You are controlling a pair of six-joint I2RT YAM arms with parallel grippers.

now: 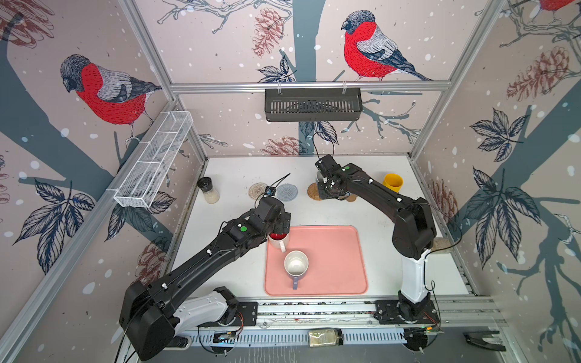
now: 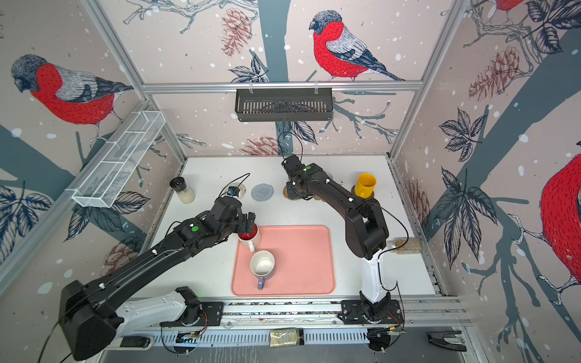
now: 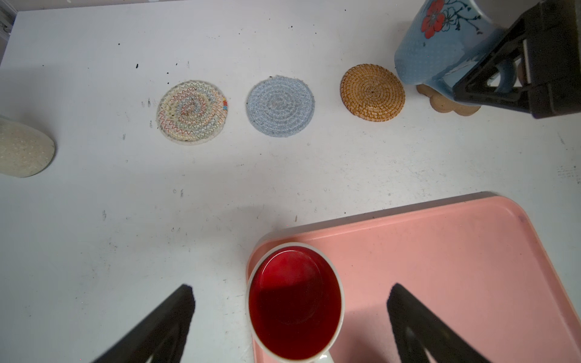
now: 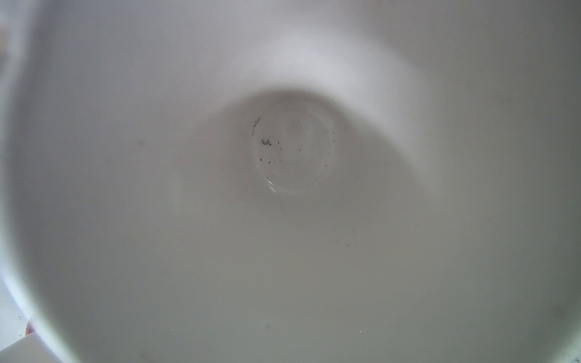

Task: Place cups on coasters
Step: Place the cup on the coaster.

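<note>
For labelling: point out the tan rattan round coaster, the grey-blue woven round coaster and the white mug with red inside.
Tan rattan round coaster [image 3: 372,91]: left wrist view, centre.
Grey-blue woven round coaster [image 3: 280,106]: left wrist view, centre.
White mug with red inside [image 3: 295,303]: left wrist view, red floor.

I see bare table [image 3: 188,195] between the tray [image 3: 471,267] and the beige mat [image 3: 191,111] and grey-blue mat [image 3: 280,106], both open above. My right arm [image 1: 377,188] and blue mug [image 3: 440,56] crowd the rattan mat [image 3: 372,91]. The jar [image 1: 209,191] flanks the beige mat; the lavender mug [image 1: 296,263] stands just beside the red mug [image 3: 295,301].
</note>
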